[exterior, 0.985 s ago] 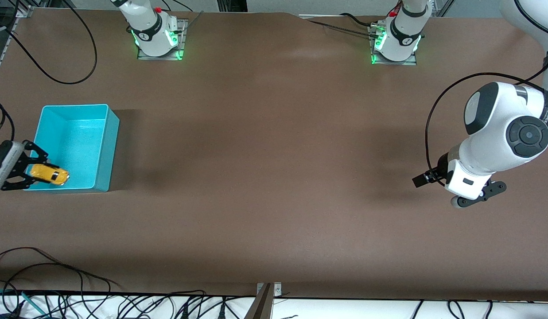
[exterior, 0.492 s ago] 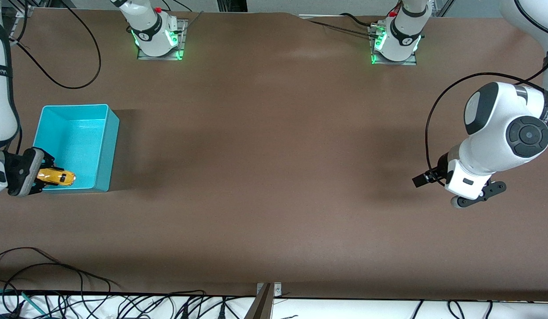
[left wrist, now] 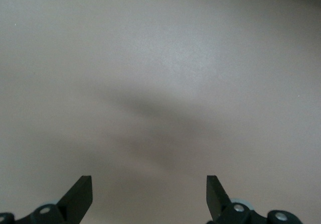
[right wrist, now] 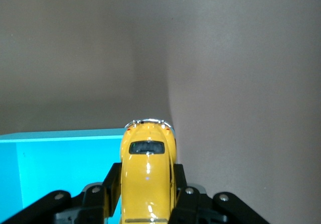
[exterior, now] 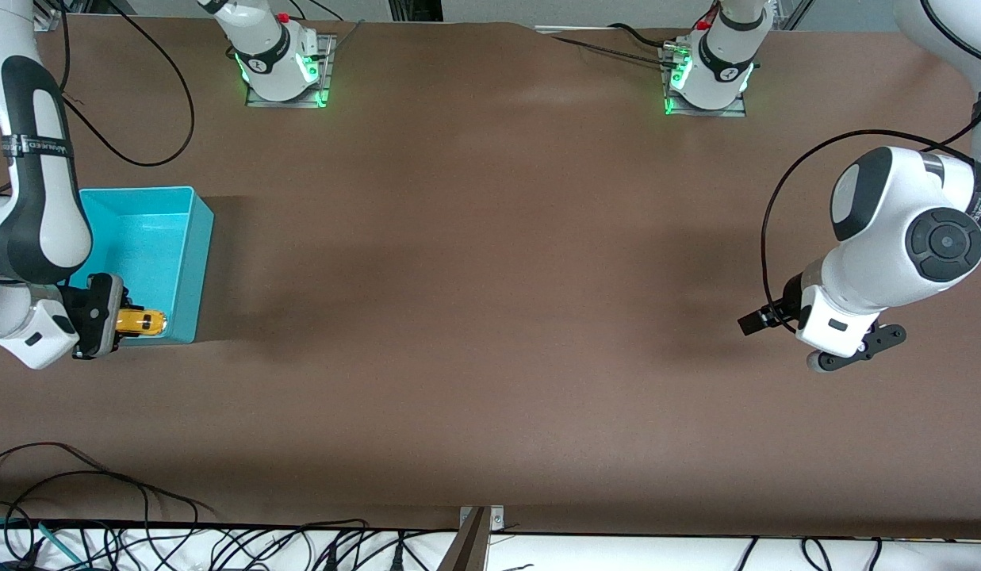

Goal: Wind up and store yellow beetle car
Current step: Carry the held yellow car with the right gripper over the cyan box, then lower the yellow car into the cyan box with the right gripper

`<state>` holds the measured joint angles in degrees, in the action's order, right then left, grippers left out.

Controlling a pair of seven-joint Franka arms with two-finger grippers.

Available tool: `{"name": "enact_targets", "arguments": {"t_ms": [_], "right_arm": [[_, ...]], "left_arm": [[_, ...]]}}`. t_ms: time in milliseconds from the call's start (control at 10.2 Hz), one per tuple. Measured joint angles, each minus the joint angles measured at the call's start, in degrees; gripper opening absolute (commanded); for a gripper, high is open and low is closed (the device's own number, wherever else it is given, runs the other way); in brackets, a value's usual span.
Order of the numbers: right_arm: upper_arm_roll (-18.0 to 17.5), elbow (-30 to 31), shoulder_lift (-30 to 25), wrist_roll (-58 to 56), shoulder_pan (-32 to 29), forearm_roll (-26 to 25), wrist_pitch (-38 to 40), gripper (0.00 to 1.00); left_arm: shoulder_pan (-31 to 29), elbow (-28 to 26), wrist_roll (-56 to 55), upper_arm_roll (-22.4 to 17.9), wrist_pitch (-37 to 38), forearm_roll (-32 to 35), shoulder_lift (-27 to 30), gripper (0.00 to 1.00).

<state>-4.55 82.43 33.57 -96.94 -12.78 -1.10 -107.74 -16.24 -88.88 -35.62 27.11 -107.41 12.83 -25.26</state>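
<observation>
Across the front view a brown table (exterior: 490, 317) fills nearly everything, matte and faintly shadowed, with both arm bases lit green along its top edge and a tangle of black cables (exterior: 181, 543) along the white strip at the edge nearest the camera. At the right arm's end sits a turquoise bin (exterior: 153, 238), open-topped. The right gripper (exterior: 117, 321) hangs over the bin's corner nearest the camera, clamped on the yellow beetle car (exterior: 141, 322), which pokes out level toward the table's middle. At the left arm's end the left gripper (exterior: 855, 349) waits above bare tabletop, well apart from the bin.

From the left wrist view only plain brown surface shows, crossed by a soft dark shadow. The left gripper's (left wrist: 149, 194) two black fingertips (left wrist: 80, 191) stand wide apart with nothing between them.

Seen from the right wrist view, the right gripper (right wrist: 148, 184) has its black fingers (right wrist: 113, 181) pressed against both sides of the yellow beetle car (right wrist: 148, 169). The car is glossy bright yellow with a rounded, domed body, a small dark window and a thin chrome bumper at its outer end. Below it lies the turquoise bin (right wrist: 60, 158), its rim and inner wall visible, with brown table alongside.
</observation>
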Motion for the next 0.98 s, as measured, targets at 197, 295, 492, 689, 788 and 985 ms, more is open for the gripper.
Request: {"name": "enact_targets", "arguments": {"t_ms": [197, 295, 492, 689, 788, 985], "right_arm": [[0.04, -0.12, -0.54, -1.73, 0.04, 0.00, 0.27, 0.00], [0.04, 0.36, -1.33, -2.08, 0.18, 0.00, 0.79, 0.00], [0.03, 2.37, -3.66, -2.64, 0.41, 0.00, 1.89, 0.00], [0.38, 3.50, -5.06, -3.11, 0.93, 0.00, 2.32, 0.00], [1.64, 5.14, -6.66, -3.11, 2.54, 0.00, 2.33, 0.00], [4.08, 11.89, -12.28, -3.06, 6.02, 0.00, 0.75, 0.00]], "left_arm": [[0.02, 0.00, 0.00, 0.00, 0.00, 0.00, 0.00, 1.00], [0.02, 0.00, 0.00, 0.00, 0.01, 0.00, 0.00, 1.00], [0.02, 0.00, 0.00, 0.00, 0.06, 0.00, 0.00, 1.00], [0.02, 0.00, 0.00, 0.00, 0.07, 0.00, 0.00, 1.00], [0.02, 0.00, 0.00, 0.00, 0.10, 0.00, 0.00, 1.00], [0.03, 0.00, 0.00, 0.02, 0.15, 0.00, 0.00, 1.00]]}}
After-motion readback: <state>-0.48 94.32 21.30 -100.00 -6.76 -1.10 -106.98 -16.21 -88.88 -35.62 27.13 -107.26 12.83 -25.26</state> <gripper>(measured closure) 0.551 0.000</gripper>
